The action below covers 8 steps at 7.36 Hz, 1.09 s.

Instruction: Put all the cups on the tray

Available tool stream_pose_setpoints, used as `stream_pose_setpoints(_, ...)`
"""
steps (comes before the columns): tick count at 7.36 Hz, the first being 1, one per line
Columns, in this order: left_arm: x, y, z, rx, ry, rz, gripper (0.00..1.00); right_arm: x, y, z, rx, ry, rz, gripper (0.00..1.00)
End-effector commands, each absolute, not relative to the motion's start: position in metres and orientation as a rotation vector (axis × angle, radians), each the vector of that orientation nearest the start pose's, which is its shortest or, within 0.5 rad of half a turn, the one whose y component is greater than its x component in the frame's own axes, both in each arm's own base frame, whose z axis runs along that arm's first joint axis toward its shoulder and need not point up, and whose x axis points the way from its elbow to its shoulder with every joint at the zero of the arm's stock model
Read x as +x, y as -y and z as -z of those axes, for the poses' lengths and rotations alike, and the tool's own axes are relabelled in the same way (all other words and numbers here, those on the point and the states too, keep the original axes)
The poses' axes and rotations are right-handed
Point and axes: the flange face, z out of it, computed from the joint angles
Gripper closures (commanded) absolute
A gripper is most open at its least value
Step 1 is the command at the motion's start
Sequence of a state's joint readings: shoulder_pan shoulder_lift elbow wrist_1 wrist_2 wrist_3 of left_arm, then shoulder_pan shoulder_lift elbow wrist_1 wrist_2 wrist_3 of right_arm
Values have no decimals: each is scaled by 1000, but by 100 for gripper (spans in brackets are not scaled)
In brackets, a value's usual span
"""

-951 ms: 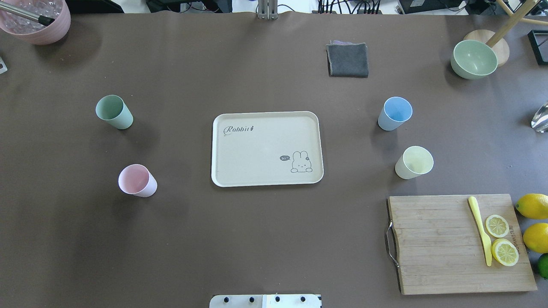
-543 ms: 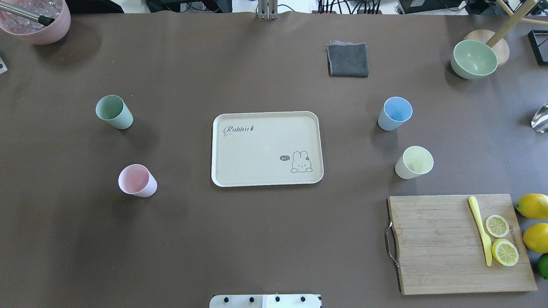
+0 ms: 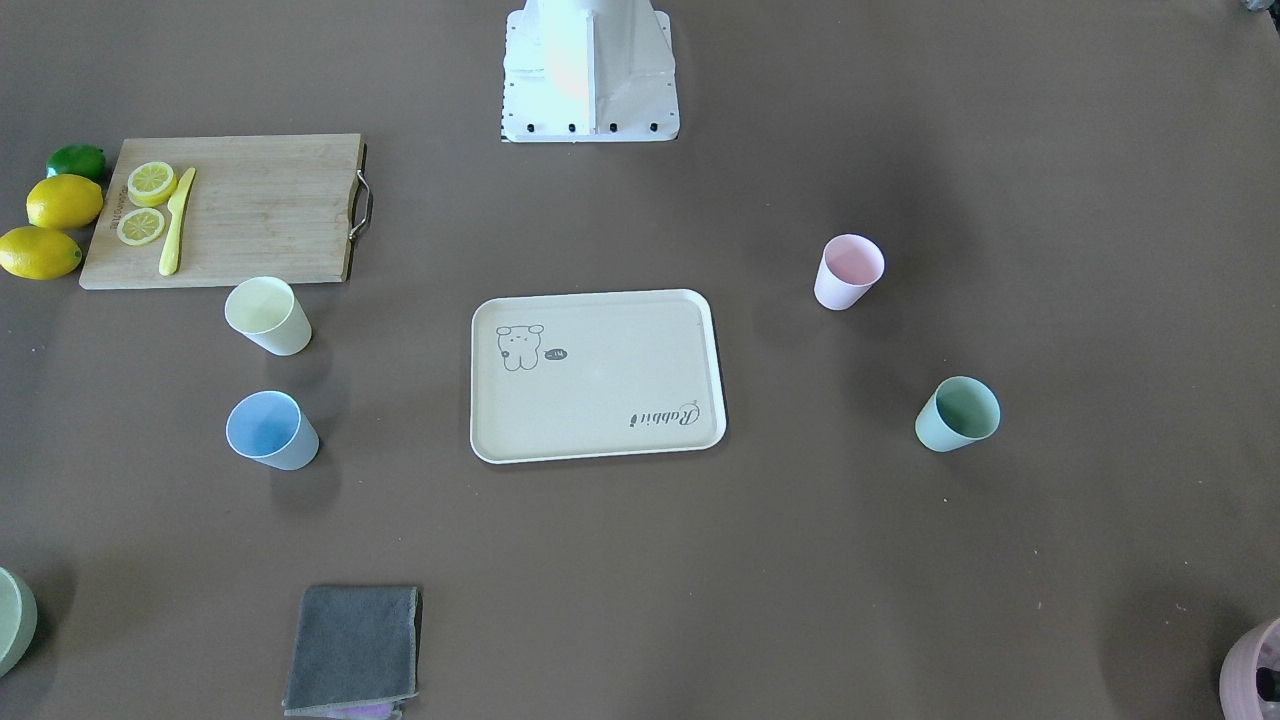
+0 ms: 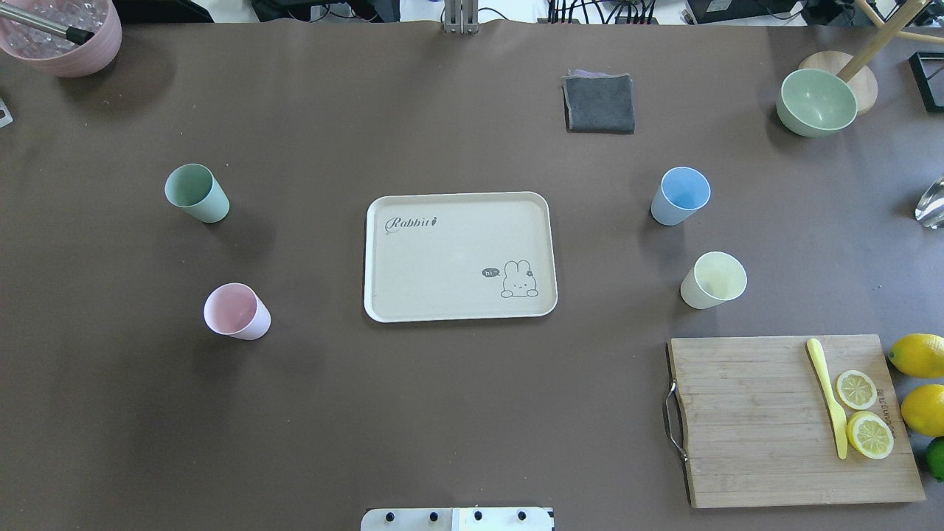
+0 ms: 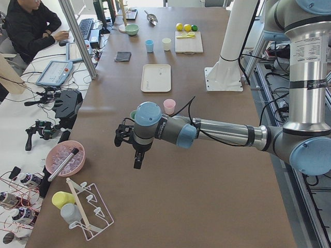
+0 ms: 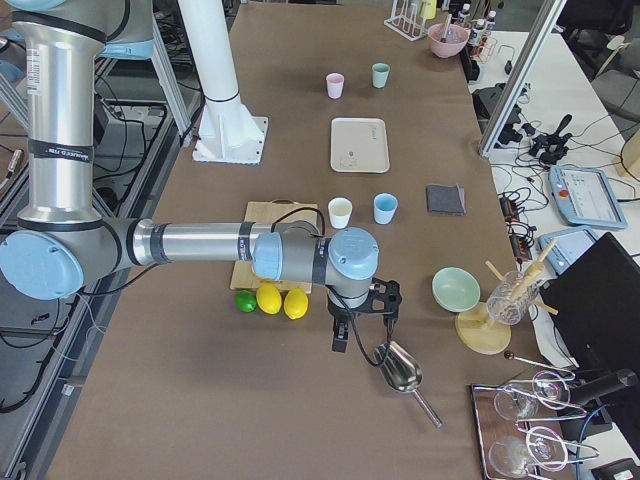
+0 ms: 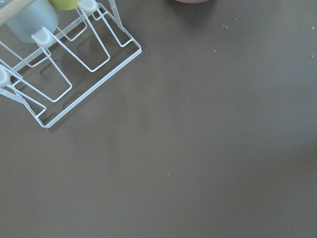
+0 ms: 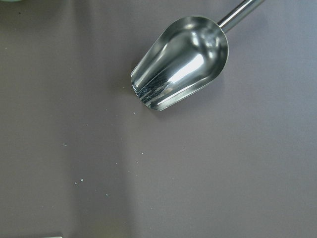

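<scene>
Cream plastic, rounded at the corners and raised at the rim, the tray [image 4: 457, 251] lies flat in the middle of the brown surface [image 4: 472, 413] with nothing on it. It bears the script "Rabbit" near one corner and, diagonally opposite, a small line drawing of a rabbit with a dark speech bubble that reads "hi". All four cups stand upright on the surface, well apart from the tray: the mint green cup [image 4: 196, 193] and the pink cup [image 4: 236, 311] on the robot's left of it, the light blue cup [image 4: 680, 195] and the pale yellow cup [image 4: 712, 280] on its right. The yellow one is near the far edge of a wooden cutting board [image 4: 745, 420]. That board carries two lemon slices [image 4: 856, 389] and a yellow knife [image 4: 827, 398], and has burnt-in lettering along one edge, too small to read. Whole lemons [image 4: 918, 355] and a lime [image 4: 936, 457] lie just beside it. A folded grey cloth [image 4: 599, 103], a pale green bowl [image 4: 816, 102] and a pink pot [image 4: 63, 33] sit toward the far side. Neither arm reaches the cups. The left arm [image 5: 217, 132] hangs over bare surface near a white wire rack [image 7: 64, 64], and the right arm [image 6: 200, 243] over a shiny metal scoop [image 8: 181, 62]. Each arm's jaws show only in a side view – both the left jaws and the right jaws are wide apart.
</scene>
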<state>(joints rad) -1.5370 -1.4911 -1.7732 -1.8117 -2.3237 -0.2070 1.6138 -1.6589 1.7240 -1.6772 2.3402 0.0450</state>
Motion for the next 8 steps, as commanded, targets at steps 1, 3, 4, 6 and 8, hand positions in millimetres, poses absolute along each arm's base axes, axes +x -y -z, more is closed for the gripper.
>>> stream_pose_setpoints(1,-40,491,-550,310,-799,-11,2,83,449,-634,-42,769,-113,0)
stream_pose_setpoints(3,5,507,-532,311,-845,-89,2,84,451,-633,-40,769,-114,0)
stream_pose_setpoints(4,20,518,-510,295,-845,1,2,84,452,-630,-35,769,-113,0)
stream_pose_setpoints(6,65,508,-458,262,-905,80,2,84,452,-627,-29,769,-110,0)
stream_pose_setpoints(8,147,479,-418,241,-888,101,2,84,452,-627,-30,769,-113,0)
